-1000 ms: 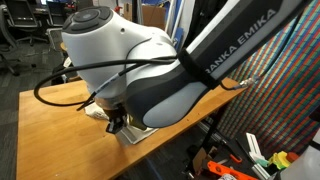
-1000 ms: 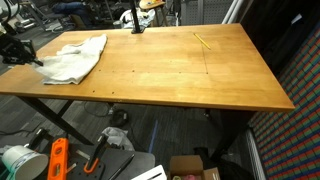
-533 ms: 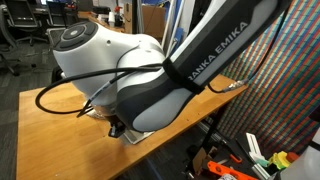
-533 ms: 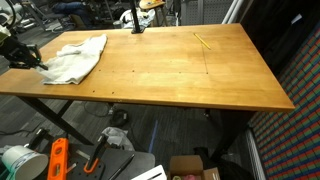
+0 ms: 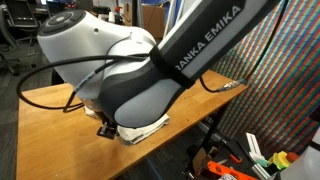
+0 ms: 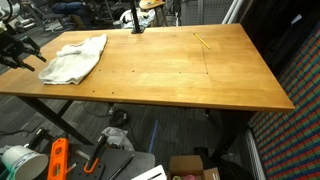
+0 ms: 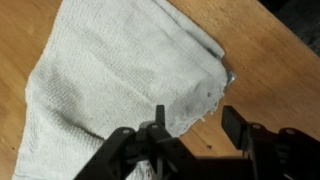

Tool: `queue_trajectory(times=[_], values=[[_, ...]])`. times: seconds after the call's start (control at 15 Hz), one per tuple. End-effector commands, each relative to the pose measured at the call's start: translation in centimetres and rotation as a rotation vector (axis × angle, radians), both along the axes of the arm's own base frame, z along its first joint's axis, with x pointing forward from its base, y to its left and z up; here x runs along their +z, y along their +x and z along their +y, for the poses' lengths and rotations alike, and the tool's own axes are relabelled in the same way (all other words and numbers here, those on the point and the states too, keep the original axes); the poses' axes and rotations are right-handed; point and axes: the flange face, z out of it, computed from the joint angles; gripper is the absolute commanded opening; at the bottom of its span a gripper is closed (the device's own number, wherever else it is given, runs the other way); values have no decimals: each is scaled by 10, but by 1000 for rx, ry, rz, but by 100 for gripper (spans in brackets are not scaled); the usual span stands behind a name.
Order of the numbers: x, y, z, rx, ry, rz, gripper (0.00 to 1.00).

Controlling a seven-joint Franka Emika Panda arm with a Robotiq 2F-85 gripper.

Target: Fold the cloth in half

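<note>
One black two-fingered gripper (image 7: 195, 138), at the end of the white-and-grey robot arm (image 5: 120, 60), hangs just above the brown wooden table (image 6: 190, 70). Its jaws stand apart, with nothing clamped between them. In the wrist view, one of its fingers (image 7: 153, 135) overlaps the near border of the off-white, coarse-woven rectangular cloth (image 7: 120, 70). The other finger is over bare wood. The cloth lies flat on the table at one end, near a corner, and appears already doubled, with stacked layers showing along one edge. From the gripper, the fabric spreads away and toward the left of the wrist view. In an exterior view the cloth (image 6: 75, 58) lies toward picture-right of the gripper (image 6: 18, 50), its long axis running obliquely across the table's end. Any further grasp would probably begin at this near border, since the rest of the fabric lies beyond the fingertips.
</note>
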Motion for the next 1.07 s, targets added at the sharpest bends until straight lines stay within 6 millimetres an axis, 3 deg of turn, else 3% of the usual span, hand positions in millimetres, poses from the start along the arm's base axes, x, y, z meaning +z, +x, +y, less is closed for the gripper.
queue_trajectory(times=[0.0,0.2,0.53,0.73,1.0], values=[[51,14,17,-11,71,-55,95],[83,40,35,-108,150,-157,100],[104,91,75,-331,141,-291,100],[100,119,85,-486,104,-313,100],[67,155,88,-630,-18,-339,100]])
